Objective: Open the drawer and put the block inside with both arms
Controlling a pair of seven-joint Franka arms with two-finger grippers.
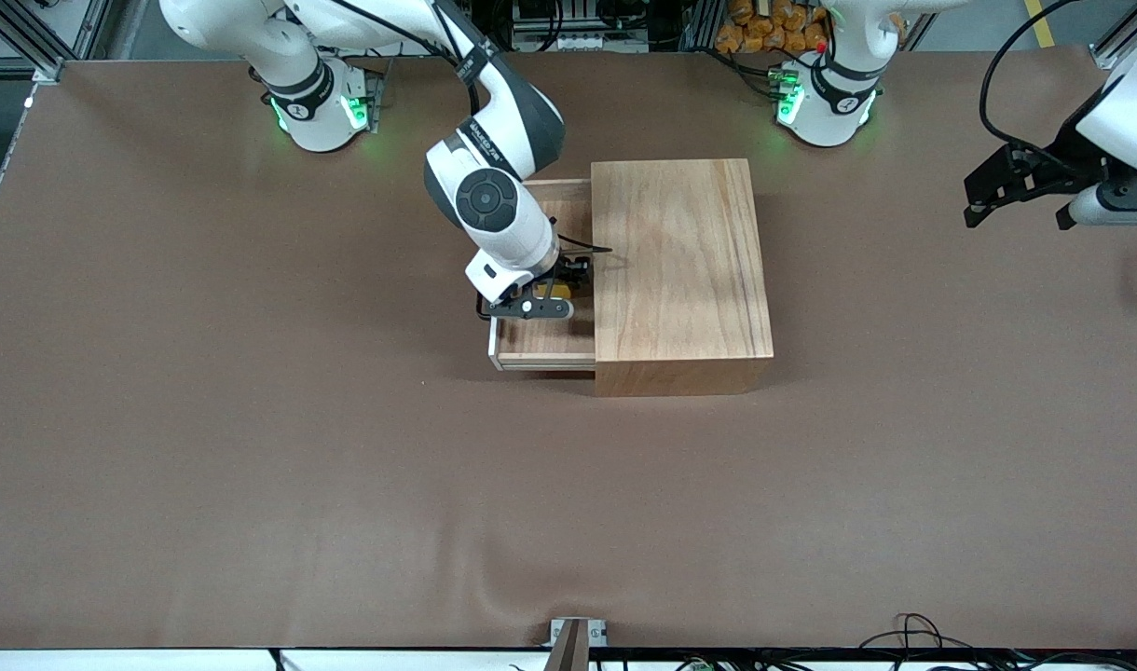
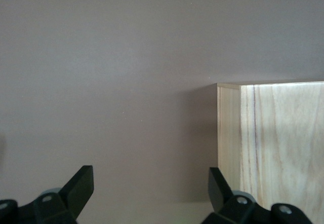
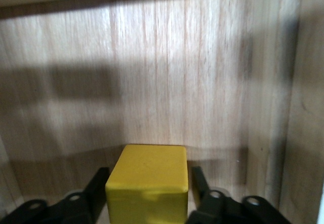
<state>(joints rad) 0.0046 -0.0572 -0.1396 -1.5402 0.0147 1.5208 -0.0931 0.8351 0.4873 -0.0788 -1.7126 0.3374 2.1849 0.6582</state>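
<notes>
The drawer (image 1: 542, 341) stands pulled out of the light-wood box (image 1: 680, 270) toward the right arm's end of the table. My right gripper (image 1: 552, 298) reaches down into it, and the yellow block (image 3: 147, 179) sits between its fingers over the drawer's wooden floor (image 3: 167, 72). The jaws stand slightly apart from the block, with a sliver of wood showing beside one finger (image 3: 198, 181). In the front view only a bit of the block (image 1: 560, 292) shows under the hand. My left gripper (image 1: 1016, 220) waits in the air over the bare table at the left arm's end, open and empty (image 2: 151, 183).
The box (image 2: 278, 143) stands mid-table, near both bases. A brown mat (image 1: 345, 485) covers the table all around it. A small metal bracket (image 1: 576, 634) sits at the table's edge nearest the front camera.
</notes>
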